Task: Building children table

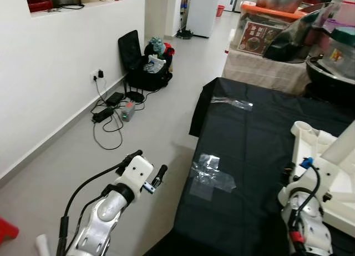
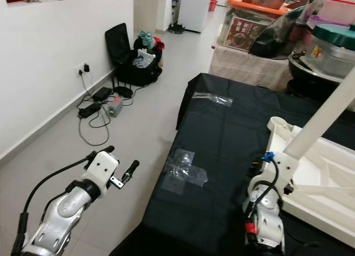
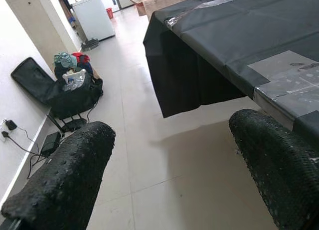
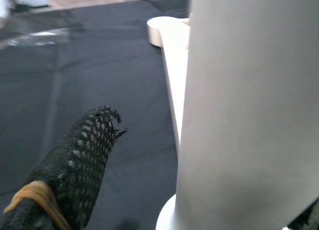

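Observation:
A white children's tabletop (image 2: pixel 321 184) lies upside down at the right side of a table covered in black cloth (image 2: pixel 233 134). A white table leg (image 2: pixel 321 114) stands up from its near corner, and an empty round socket (image 2: pixel 275 123) sits at the corner beyond it. My right gripper (image 2: pixel 277 162) is at the foot of that leg. In the right wrist view one black finger (image 4: pixel 84 155) stands apart from the leg (image 4: pixel 244 105), which hides the other finger. My left gripper (image 2: pixel 123 156) hangs open over the floor, left of the table, holding nothing.
Clear tape patches (image 2: pixel 183 168) stick to the black cloth near its left edge. Chargers and cables (image 1: pixel 113 109) lie by the wall, with an open black bag of clothes (image 1: pixel 147 64) behind them. A second table with boxes and pots (image 1: pixel 266 39) stands beyond.

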`<state>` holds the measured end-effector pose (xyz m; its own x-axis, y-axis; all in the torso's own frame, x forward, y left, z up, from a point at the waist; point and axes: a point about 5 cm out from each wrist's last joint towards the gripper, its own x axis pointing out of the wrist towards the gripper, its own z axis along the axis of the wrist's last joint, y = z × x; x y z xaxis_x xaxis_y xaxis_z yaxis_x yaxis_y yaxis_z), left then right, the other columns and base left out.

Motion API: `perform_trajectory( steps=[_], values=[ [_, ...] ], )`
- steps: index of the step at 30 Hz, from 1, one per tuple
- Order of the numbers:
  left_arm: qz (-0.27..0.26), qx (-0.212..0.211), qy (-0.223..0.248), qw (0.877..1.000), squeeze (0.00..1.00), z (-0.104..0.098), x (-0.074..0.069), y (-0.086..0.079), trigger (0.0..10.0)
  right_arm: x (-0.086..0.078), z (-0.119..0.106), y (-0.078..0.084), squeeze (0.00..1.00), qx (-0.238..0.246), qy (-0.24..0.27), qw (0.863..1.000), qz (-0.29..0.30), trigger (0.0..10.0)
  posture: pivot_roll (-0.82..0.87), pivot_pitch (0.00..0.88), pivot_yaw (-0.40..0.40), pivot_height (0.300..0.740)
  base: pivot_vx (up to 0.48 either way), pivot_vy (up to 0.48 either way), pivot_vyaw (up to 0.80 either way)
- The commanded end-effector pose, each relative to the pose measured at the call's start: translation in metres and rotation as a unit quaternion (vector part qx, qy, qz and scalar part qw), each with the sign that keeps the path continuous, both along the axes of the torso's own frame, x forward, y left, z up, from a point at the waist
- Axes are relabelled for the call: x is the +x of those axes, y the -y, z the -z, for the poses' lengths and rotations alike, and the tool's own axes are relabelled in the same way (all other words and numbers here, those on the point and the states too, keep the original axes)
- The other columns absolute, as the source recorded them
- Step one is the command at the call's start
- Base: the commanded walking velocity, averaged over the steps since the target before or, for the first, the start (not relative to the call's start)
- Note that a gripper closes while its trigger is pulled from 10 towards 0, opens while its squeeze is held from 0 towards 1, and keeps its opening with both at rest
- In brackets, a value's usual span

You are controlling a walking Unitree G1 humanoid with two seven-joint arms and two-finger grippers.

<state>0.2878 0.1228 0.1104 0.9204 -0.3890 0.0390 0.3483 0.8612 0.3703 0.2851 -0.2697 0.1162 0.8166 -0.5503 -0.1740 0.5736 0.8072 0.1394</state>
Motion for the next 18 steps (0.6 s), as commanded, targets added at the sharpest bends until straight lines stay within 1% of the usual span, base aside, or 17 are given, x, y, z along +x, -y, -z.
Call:
perform_trajectory(
  steps=[1, 2, 3, 4, 5, 6, 7, 8, 10, 11, 12, 13, 14, 16, 17, 18],
  values=[
    [0.008, 0.002, -0.001, 1.000, 0.00, 0.001, 0.001, 0.003, 10.0, 0.008, -0.015, -0.005, 0.00, 0.014, 0.054, 0.996, -0.069, 10.0, 0.04, 0.000, -0.123, 0.740, 0.000, 0.000, 0.00],
    [0.008, 0.002, -0.001, 1.000, 0.00, 0.001, 0.001, 0.003, 10.0, 0.008, -0.015, -0.005, 0.00, 0.014, 0.054, 0.996, -0.069, 10.0, 0.04, 0.000, -0.123, 0.740, 0.000, 0.000, 0.00],
    [0.008, 0.002, -0.001, 1.000, 0.00, 0.001, 0.000, 0.003, 10.0, 0.012, -0.022, -0.011, 0.00, 0.023, 0.079, 0.990, -0.117, 10.0, 0.04, 0.000, -0.123, 0.740, 0.000, 0.000, 0.00],
    [0.008, 0.002, -0.001, 1.000, 0.00, 0.001, 0.000, 0.003, 10.0, 0.014, -0.030, -0.017, 0.00, 0.026, 0.103, 0.979, -0.177, 10.0, 0.04, 0.000, -0.121, 0.740, 0.000, 0.000, 0.00],
    [0.008, 0.002, -0.001, 1.000, 0.00, 0.001, 0.000, 0.003, 10.0, 0.014, -0.030, -0.017, 0.00, 0.026, 0.103, 0.979, -0.177, 10.0, 0.04, 0.000, -0.121, 0.740, 0.000, 0.000, 0.00],
    [0.009, 0.002, -0.001, 1.000, 0.00, 0.001, 0.000, 0.003, 10.0, 0.015, -0.039, -0.024, 0.00, 0.023, 0.126, 0.962, -0.243, 10.0, 0.04, 0.000, -0.123, 0.740, 0.000, 0.000, 0.00],
    [0.009, 0.002, -0.001, 1.000, 0.00, 0.001, 0.000, 0.003, 10.0, 0.014, -0.044, -0.029, 0.00, 0.019, 0.138, 0.949, -0.284, 10.0, 0.04, 0.000, -0.123, 0.740, 0.000, 0.000, 0.00],
    [0.009, 0.002, -0.001, 1.000, 0.00, 0.001, 0.000, 0.003, 10.0, 0.014, -0.044, -0.029, 0.00, 0.019, 0.138, 0.949, -0.284, 10.0, 0.04, 0.000, -0.123, 0.740, 0.000, 0.000, 0.00],
    [0.009, 0.002, 0.000, 1.000, 0.00, 0.001, 0.000, 0.003, 10.0, 0.010, -0.051, -0.041, 0.00, 0.008, 0.143, 0.917, -0.373, 10.0, 0.04, 0.000, -0.125, 0.740, 0.000, 0.000, 0.00],
    [0.009, 0.002, 0.000, 1.000, 0.00, 0.001, 0.000, 0.003, 10.0, 0.010, -0.051, -0.041, 0.00, 0.008, 0.143, 0.917, -0.373, 10.0, 0.04, 0.000, -0.125, 0.740, 0.000, 0.000, 0.00],
    [0.008, 0.002, 0.000, 1.000, 0.00, 0.001, 0.000, 0.003, 10.0, 0.008, -0.051, -0.046, 0.00, 0.007, 0.141, 0.904, -0.404, 10.0, 0.04, 0.000, -0.125, 0.740, 0.000, 0.000, 0.00],
    [0.008, 0.002, 0.000, 1.000, 0.00, 0.001, 0.000, 0.003, 10.0, 0.005, -0.051, -0.055, 0.00, 0.001, 0.138, 0.884, -0.446, 10.0, 0.05, 0.000, -0.132, 0.740, 0.000, 0.000, 0.00],
    [0.008, 0.002, 0.000, 1.000, 0.00, 0.001, 0.000, 0.003, 10.0, 0.005, -0.051, -0.055, 0.00, 0.001, 0.138, 0.884, -0.446, 10.0, 0.05, 0.000, -0.132, 0.740, 0.000, 0.000, 0.00],
    [0.006, 0.003, 0.001, 1.000, 0.00, 0.001, 0.000, 0.002, 10.0, 0.000, -0.050, -0.069, 0.00, -0.001, 0.137, 0.849, -0.510, 10.0, 0.06, 0.000, -0.135, 0.740, 0.000, 0.000, 0.00],
    [0.006, 0.003, 0.001, 1.000, 0.00, 0.001, 0.000, 0.002, 10.0, 0.000, -0.050, -0.069, 0.00, -0.001, 0.137, 0.849, -0.510, 10.0, 0.06, 0.000, -0.135, 0.740, 0.000, 0.000, 0.00],
    [0.004, 0.003, 0.001, 1.000, 0.00, 0.000, 0.000, 0.001, 10.0, -0.003, -0.050, -0.077, 0.00, -0.001, 0.138, 0.830, -0.540, 10.0, 0.06, 0.000, -0.134, 0.740, 0.000, 0.000, 0.00]
  ],
)
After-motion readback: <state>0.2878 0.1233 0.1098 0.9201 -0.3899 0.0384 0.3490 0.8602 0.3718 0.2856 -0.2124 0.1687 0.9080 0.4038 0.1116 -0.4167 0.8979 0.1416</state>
